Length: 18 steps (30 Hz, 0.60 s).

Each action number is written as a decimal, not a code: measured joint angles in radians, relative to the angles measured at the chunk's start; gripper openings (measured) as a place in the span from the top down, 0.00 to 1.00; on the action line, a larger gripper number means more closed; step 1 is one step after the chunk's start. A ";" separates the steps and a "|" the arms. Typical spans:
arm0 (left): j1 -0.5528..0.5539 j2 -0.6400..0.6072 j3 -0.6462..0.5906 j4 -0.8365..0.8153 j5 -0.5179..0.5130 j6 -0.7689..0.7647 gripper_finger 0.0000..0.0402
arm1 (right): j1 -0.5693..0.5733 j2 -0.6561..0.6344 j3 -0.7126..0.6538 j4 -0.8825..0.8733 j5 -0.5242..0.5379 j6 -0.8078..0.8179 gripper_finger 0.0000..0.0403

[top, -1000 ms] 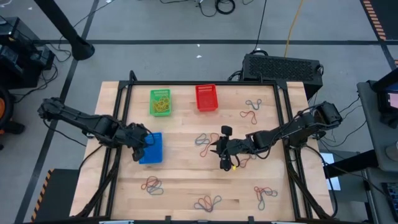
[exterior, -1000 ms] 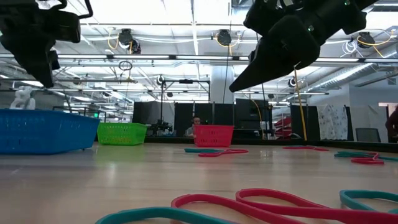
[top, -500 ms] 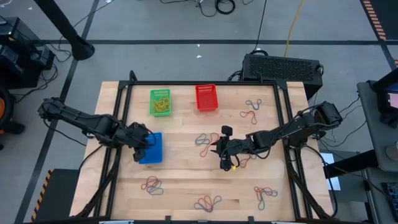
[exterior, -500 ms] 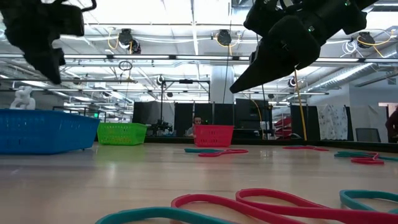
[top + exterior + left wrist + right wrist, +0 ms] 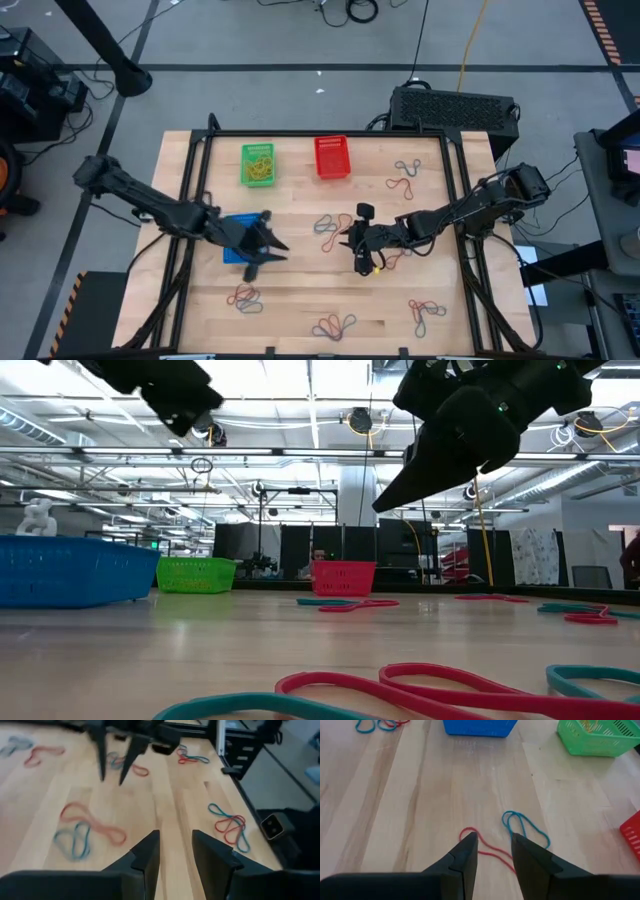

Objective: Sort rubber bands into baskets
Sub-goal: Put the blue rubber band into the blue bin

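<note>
no text, label, brand or number can be read here; distant room signs, if any, look too small.

The work surface is a light wooden table (image 5: 300, 280) with plank seams, enclosed by a black metal frame (image 5: 330, 133). A black ventilated equipment box (image 5: 455, 107) sits on the grey floor just behind the table's far right corner. A yellow cable (image 5: 470, 45) and black cables (image 5: 350, 10) run across the floor beyond it. A thick black pole (image 5: 105, 50) crosses the upper left. Beyond the table, ceiling pipes (image 5: 300, 455) and a seated person (image 5: 316, 555) are visible.
</note>
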 joint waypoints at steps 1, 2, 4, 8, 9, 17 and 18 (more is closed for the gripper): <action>-0.001 0.038 0.000 0.041 0.000 0.030 0.70 | 0.004 0.000 0.000 -0.004 0.000 0.003 0.72; -0.001 0.075 0.000 0.085 0.000 0.054 0.70 | 0.009 0.000 0.000 -0.007 -0.001 0.004 0.72; 0.000 0.150 0.000 0.175 -0.001 0.101 0.70 | 0.018 0.000 0.000 -0.016 -0.001 0.004 0.72; 0.011 0.313 0.000 0.451 -0.047 0.218 0.70 | 0.037 0.000 0.001 -0.041 0.000 0.007 0.72; 0.017 0.355 0.000 0.528 -0.049 0.243 0.70 | 0.041 0.000 0.008 -0.061 0.000 0.020 0.72; 0.061 0.556 -0.001 0.840 -0.025 0.338 0.70 | 0.069 -0.001 0.172 -0.586 -0.078 0.352 0.72; 0.068 0.560 -0.001 0.835 -0.025 0.336 0.70 | 0.073 -0.001 0.192 -0.671 -0.097 0.420 0.72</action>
